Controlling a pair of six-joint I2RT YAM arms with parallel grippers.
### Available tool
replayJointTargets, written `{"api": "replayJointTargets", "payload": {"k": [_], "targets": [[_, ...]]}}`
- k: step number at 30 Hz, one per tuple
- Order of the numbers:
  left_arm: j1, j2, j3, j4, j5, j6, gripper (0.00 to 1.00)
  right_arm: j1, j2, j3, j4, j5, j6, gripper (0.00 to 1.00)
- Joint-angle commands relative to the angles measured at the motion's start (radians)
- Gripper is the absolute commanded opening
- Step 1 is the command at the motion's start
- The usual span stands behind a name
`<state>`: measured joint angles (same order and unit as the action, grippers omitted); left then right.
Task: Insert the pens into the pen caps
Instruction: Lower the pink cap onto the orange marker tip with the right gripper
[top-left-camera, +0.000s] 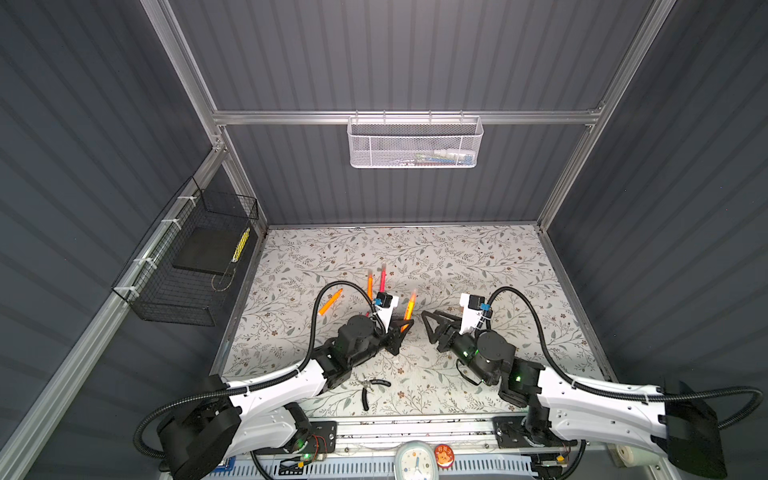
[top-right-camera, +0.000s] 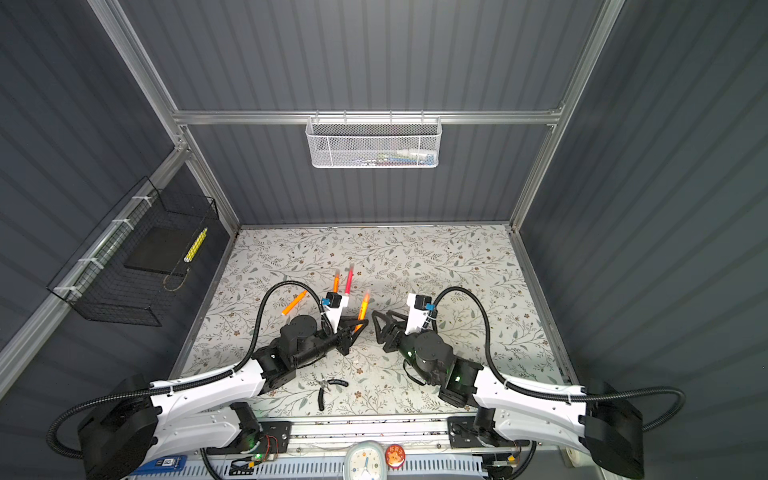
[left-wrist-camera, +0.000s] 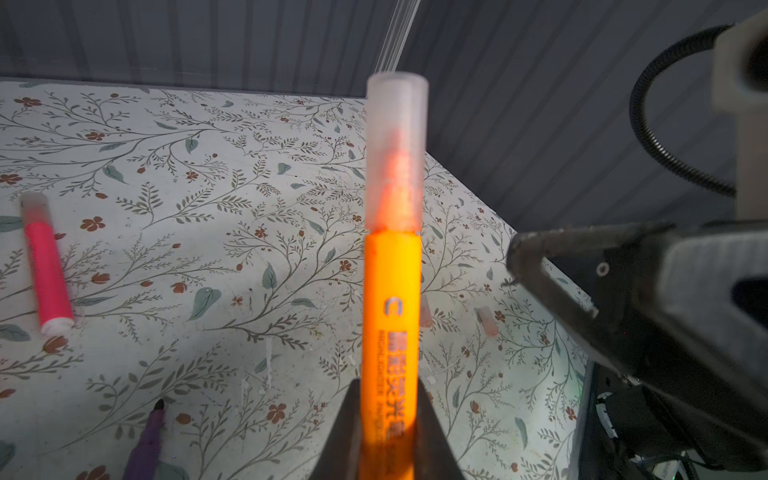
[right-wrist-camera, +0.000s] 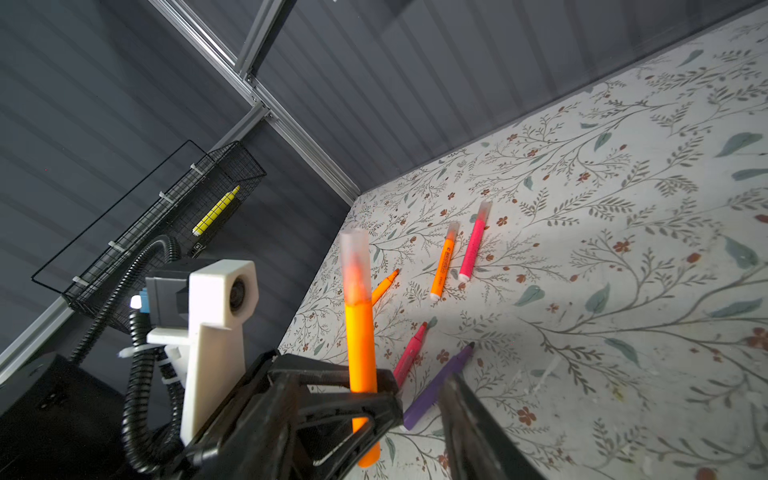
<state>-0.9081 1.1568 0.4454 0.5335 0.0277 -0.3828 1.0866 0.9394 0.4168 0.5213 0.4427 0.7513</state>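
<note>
Pens (right-wrist-camera: 443, 266), six counted, keep to the surface's (top-left-camera: 498, 270) left half, well apart from its left and far edges: five lie flat, three capless, the left gripper (top-left-camera: 403, 328) clenches a capped orange pen (top-left-camera: 409, 306), and the right gripper (top-left-camera: 429, 328) gapes empty just beside, open surface beyond to the right edge.
</note>
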Motion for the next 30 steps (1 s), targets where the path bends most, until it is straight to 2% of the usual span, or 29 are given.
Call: {"api": "replayJointTargets", "payload": {"k": [1,5,9,19,24,30], "targets": [[0.003,0.019,-0.039,0.082,0.041,0.05,0.0,-0.013,-0.04,0.031,-0.12,0.024,-0.048,0.6],[0.0,0.02,-0.055,0.087,0.051,0.085,0.0,-0.047,-0.037,0.095,-0.197,0.012,-0.054,0.61],[-0.005,0.013,-0.069,0.092,0.056,0.098,0.0,-0.09,0.039,0.188,-0.294,-0.007,-0.023,0.6],[-0.012,0.018,-0.057,0.077,0.063,0.109,0.0,-0.106,0.276,0.353,-0.298,-0.106,-0.033,0.58],[-0.012,0.02,-0.057,0.079,0.058,0.109,0.0,-0.115,0.326,0.375,-0.282,-0.126,-0.024,0.49],[-0.014,0.024,-0.057,0.08,0.058,0.11,0.0,-0.117,0.336,0.376,-0.279,-0.137,-0.027,0.24]]}}
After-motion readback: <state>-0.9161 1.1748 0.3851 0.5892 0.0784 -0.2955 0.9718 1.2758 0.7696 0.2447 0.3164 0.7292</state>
